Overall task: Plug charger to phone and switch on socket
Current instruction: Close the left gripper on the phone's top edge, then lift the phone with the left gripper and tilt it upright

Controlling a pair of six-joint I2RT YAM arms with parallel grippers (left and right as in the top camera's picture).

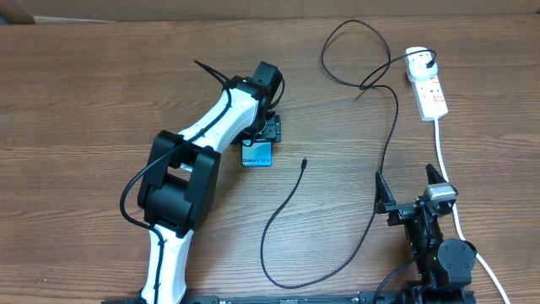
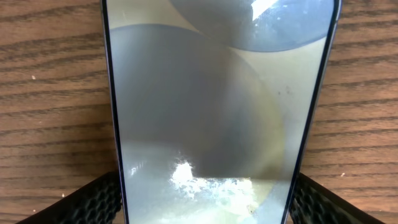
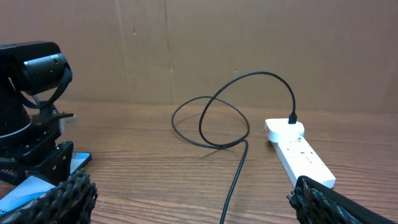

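Left gripper [image 1: 268, 128] straddles the phone [image 1: 257, 157] on the bench [image 1: 93, 93], probably steadying it, grip uncertain. Right gripper [image 1: 407, 190] rests open. Charger [image 1: 303, 162] tip lies near the phone, plug in socket [image 1: 429, 89].

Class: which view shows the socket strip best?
Overhead: the whole socket strip, unobstructed, with red switches and plugged charger. The right wrist view shows it obliquely, its near end partly behind a right end effector finger. The left wrist view misses it.
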